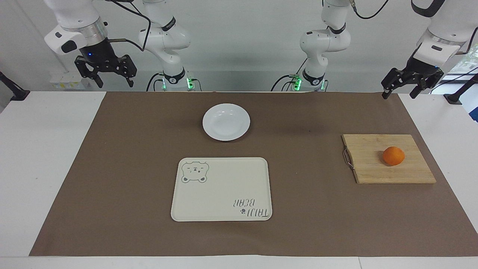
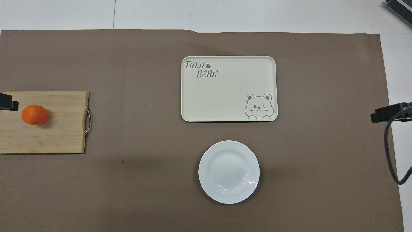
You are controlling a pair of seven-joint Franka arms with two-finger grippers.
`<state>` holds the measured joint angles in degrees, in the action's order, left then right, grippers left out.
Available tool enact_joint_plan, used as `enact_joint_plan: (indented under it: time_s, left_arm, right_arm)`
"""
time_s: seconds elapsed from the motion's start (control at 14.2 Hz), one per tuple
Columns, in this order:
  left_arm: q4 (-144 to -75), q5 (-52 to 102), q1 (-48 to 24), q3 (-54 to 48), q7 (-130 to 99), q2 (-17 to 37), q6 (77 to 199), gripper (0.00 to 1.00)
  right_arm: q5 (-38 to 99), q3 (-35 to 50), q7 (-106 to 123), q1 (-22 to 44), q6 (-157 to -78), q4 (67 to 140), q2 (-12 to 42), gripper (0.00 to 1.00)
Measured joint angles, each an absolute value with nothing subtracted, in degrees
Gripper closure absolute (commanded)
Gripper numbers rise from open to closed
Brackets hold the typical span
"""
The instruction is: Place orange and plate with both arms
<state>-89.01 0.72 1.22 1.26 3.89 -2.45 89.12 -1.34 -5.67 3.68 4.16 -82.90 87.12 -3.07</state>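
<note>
The orange [image 1: 393,155] lies on a wooden cutting board [image 1: 368,168] toward the left arm's end of the table; it also shows in the overhead view [image 2: 34,114]. The white plate [image 1: 226,122] sits empty on the brown mat near the robots, mid-table, and shows in the overhead view [image 2: 229,171]. My left gripper [image 1: 399,93] hangs open and empty in the air over the mat at its own end. My right gripper [image 1: 115,83] hangs open and empty, raised over its end of the table. Only the grippers' tips show in the overhead view, the left [image 2: 8,102] and the right [image 2: 388,112].
A cream rectangular tray [image 1: 222,190] with a bear drawing and lettering lies empty, farther from the robots than the plate; it also shows in the overhead view [image 2: 225,93]. The cutting board [image 2: 58,135] has a metal handle [image 2: 87,121]. A brown mat [image 1: 112,168] covers the table.
</note>
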Motion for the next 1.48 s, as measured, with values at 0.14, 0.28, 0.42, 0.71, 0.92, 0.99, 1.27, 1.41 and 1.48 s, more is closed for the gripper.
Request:
enact_joint_plan:
  time_s: [0.14, 0.28, 0.42, 0.71, 0.92, 0.99, 1.27, 1.41, 1.48]
  left_arm:
    - [-89.0, 0.7, 1.2, 1.2, 3.9, -2.5, 89.1, 0.0]
    - [-89.0, 0.7, 1.2, 1.0, 3.9, -2.5, 89.1, 0.0]
    - [-89.0, 0.7, 1.1, 0.4, 3.9, -2.5, 89.1, 0.0]
    - [-89.0, 0.7, 1.1, 0.2, 3.9, -2.5, 88.8, 0.0]
    - [-89.0, 0.7, 1.1, 0.2, 3.9, -2.5, 88.5, 0.0]
    - [-89.0, 0.7, 1.1, 0.2, 3.9, -2.5, 88.5, 0.0]
    - [-89.0, 0.7, 1.1, -0.3, 3.9, -2.6, 88.3, 0.0]
    - [-89.0, 0.7, 1.0, -0.5, 3.9, -2.6, 88.3, 0.0]
    - [-89.0, 0.7, 1.0, -0.5, 3.9, -2.6, 88.3, 0.0]
  right_arm:
    - [-1.3, -5.7, 2.7, 4.2, -82.9, 87.1, -3.1, 0.0]
    - [-1.3, -5.7, 2.0, 4.2, -82.9, 87.1, -3.1, 0.0]
    - [-1.3, -5.7, 1.9, 4.1, -82.9, 87.1, -3.2, 0.0]
    - [-1.3, -5.8, 1.9, 3.7, -82.5, 87.1, -3.2, 0.0]
    - [-1.3, -5.8, 1.9, 3.7, -82.5, 87.1, -3.2, 0.0]
    - [-1.3, -5.8, 1.9, 3.6, -82.5, 87.1, -3.2, 0.0]
    - [-1.3, -5.8, 1.9, 3.6, -82.5, 87.1, -3.2, 0.0]
    - [-1.3, -5.8, 1.9, 3.6, -82.5, 87.1, -3.2, 0.0]
    - [-1.3, -5.8, 1.9, 3.6, -82.5, 87.1, -3.2, 0.0]
